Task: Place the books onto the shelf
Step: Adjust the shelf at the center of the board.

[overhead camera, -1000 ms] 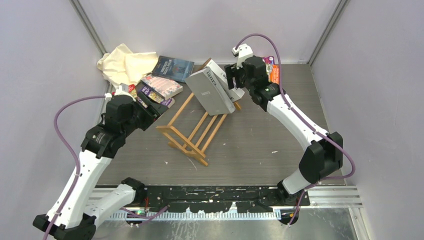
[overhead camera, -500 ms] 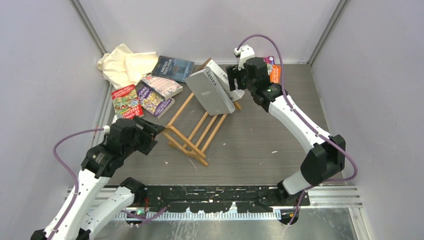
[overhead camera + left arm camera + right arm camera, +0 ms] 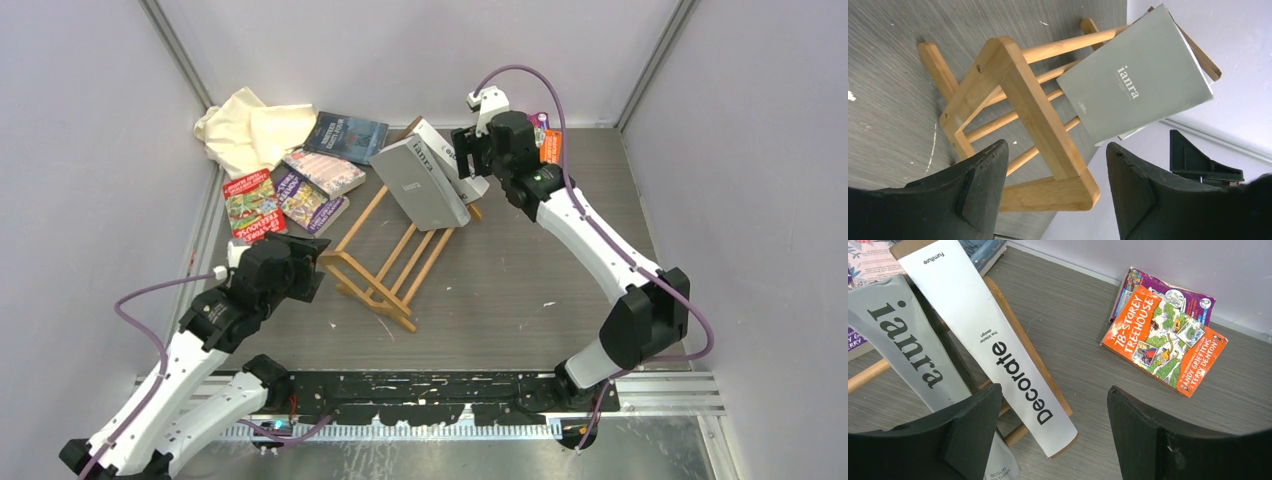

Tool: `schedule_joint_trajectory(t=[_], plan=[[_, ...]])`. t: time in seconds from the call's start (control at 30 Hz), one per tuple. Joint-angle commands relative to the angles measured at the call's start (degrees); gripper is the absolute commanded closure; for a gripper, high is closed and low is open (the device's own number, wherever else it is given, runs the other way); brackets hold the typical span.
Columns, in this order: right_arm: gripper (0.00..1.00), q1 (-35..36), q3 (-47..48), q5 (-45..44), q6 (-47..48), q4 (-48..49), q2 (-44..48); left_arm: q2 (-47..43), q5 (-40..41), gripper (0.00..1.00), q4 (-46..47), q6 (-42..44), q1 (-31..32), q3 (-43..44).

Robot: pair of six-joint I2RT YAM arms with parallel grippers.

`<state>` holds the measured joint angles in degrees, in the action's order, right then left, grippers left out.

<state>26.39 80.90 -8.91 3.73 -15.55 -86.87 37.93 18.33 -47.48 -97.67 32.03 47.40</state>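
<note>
Where the light-brown wooden shelf (image 3: 1035, 102) stands slantwise in the middle of the grey, wood-grained table (image 3: 520, 250), two of the books lean in its far end. One is a matt grey book (image 3: 418, 188) lettered "ianra", and behind it is a white book (image 3: 998, 357) with "Decorate" down its spine. Both tilt against the slats. The shelf is a plain thing of thin rails between two open, square-edged frame ends.

The other books lie flat on the table. Off to the far right, an orange "78-Storey Treehouse" paperback (image 3: 1163, 340) rests on top of a purple paperback (image 3: 1173, 292). At the far left sits a crumpled cream cloth (image 3: 250, 130). By it are a dark blue book (image 3: 346, 136), a pale flowered book (image 3: 325, 172), a purple-covered book (image 3: 300, 200) and a red-and-green book (image 3: 252, 206), some of them overlapping.

The right arm reaches long from its base to the shelf's far end. Its right pincer (image 3: 1054, 389) tips downward with the black fingers spread wide, the white book's lower corner showing between them, and it clasps nothing. The left arm is bent low beside the shelf's near frame end. The left pincer (image 3: 1055, 147) is likewise released and empty, looking along the rails.
</note>
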Motion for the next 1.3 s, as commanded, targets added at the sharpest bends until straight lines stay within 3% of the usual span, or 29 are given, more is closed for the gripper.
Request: schedule_joint_trajectory(t=[0.0, 0.37, 0.77, 1.0, 1.27], plan=[[0.18, -0.05, 3.77, -0.32, 0.35, 2.0, -0.75, 2.74, 6.21, 0.28, 5.55, -6.62, 2.39, -0.65], [0.18, -0.04, 5.38, -0.5, 1.44, 2.09, -2.57, 7.04, 12.42, 0.3, 7.91, -15.93, 8.88, -1.98], [0.18, -0.07, 5.58, -1.02, 2.12, 3.31, -3.22, 8.91, 16.36, 0.5, 8.88, -18.24, 11.34, -2.94], [0.18, 0.0, 6.01, -1.27, 2.16, 3.86, -3.72, 8.19, 18.05, 0.52, 9.93, -16.48, 11.39, -3.82], [0.18, -0.12, 6.01, -2.14, 2.34, 4.84, -3.93, 8.65, 19.37, 0.51, 15.65, -8.2, 11.31, -4.64]])
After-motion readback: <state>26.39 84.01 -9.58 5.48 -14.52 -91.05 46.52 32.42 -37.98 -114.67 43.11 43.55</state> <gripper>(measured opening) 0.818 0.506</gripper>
